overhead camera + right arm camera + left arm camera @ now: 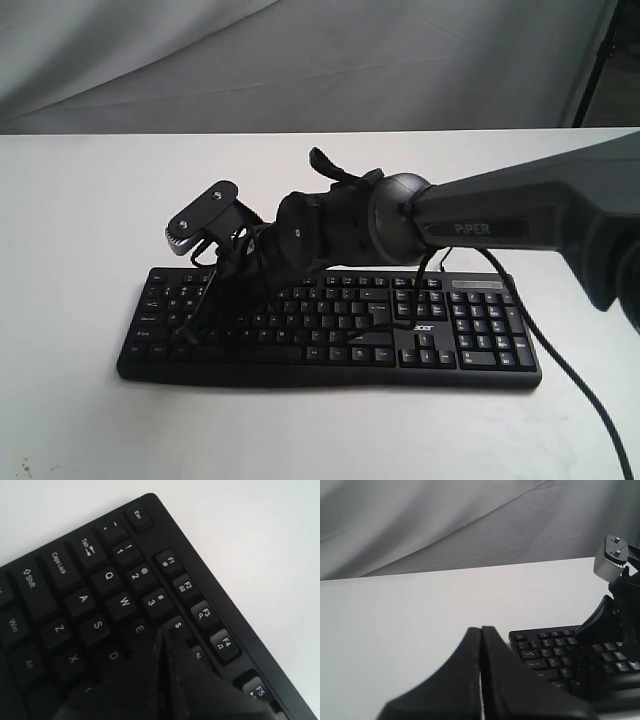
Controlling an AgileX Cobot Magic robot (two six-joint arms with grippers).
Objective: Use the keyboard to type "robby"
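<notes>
White table, grey draped backdrop

- The keyboard lies on the table, number pad at right.
- The right gripper reaches across from the right, its tip beside the E key.
- The left gripper sits short of the keyboard's Esc corner.

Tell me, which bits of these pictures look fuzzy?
Right wrist view: the right gripper is a dark blur up close, while the keyboard legends read sharp. Left wrist view: the left gripper is soft too. Exterior view: slightly hazy, with the white table washed pale.
</notes>
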